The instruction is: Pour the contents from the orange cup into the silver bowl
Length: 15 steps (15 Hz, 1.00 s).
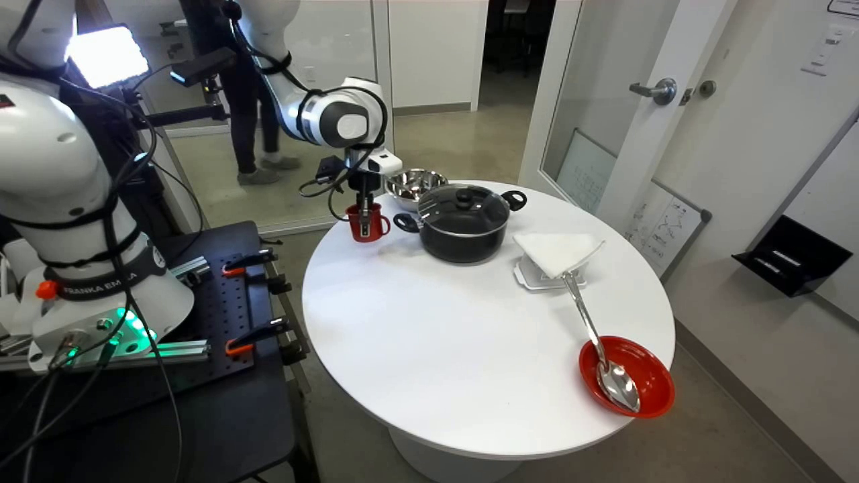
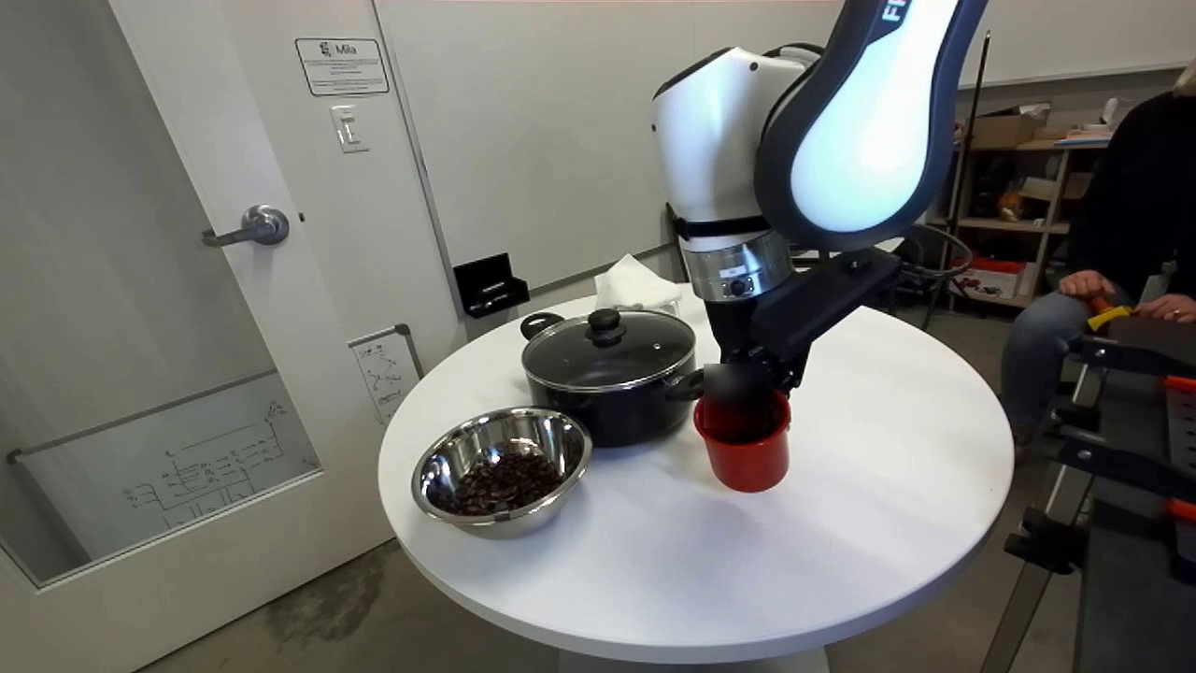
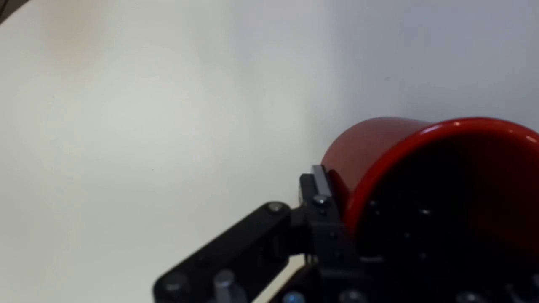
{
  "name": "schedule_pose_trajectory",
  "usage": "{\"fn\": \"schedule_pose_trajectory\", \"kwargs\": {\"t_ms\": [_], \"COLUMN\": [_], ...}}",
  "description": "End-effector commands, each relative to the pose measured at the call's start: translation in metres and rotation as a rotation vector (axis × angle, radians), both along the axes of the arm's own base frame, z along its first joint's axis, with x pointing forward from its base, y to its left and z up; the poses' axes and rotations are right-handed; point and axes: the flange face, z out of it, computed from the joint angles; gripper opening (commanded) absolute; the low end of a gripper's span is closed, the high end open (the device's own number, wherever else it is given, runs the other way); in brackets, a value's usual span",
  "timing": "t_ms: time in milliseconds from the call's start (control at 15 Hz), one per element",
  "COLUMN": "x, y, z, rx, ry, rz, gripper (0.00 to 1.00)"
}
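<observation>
- The cup [image 2: 747,463] is being held right at the fingers [image 3: 323,212]: its wall is, it seems, being pinched, one finger lying outside, the second being hidden in the dark of the inside.
- Its axis is standing nearly upright; whether the table [image 2: 841,523] is being touched by its bottom cannot be told.
- From the fingers, the bowl [image 2: 551,444] is lying past the cup's mouth, well apart, and farther from the base [image 1: 111,288].
- The pot [image 2: 607,416] is standing just beside the fingers, one handle [image 1: 407,223] pointing toward them.
- The gripper [image 1: 364,227] is being pointed almost straight down by the arm [image 2: 733,168], over the cup's rim.
- Dark pieces [image 2: 509,479] are already lying in the bowl, but the pouring is still to be done; what is remaining in the cup cannot be seen.
- The cup should be carried past that handle.
</observation>
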Motion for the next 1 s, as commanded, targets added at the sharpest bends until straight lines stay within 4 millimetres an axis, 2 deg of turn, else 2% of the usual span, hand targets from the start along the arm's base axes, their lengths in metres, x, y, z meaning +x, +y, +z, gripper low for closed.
{"fn": "schedule_pose_trajectory", "kwargs": {"t_ms": [0,333,667,933], "x": [0.0,0.001,0.015,0.035], "y": [0.03,0.069,0.085,0.097], "z": [0.024,0.047,0.065,0.077], "rx": [-0.09,-0.139,-0.11,-0.123], "ry": [-0.057,-0.113,-0.182,-0.256], "rz": [0.04,0.082,0.095,0.124], "gripper": [0.02,0.02,0.02,0.02]}}
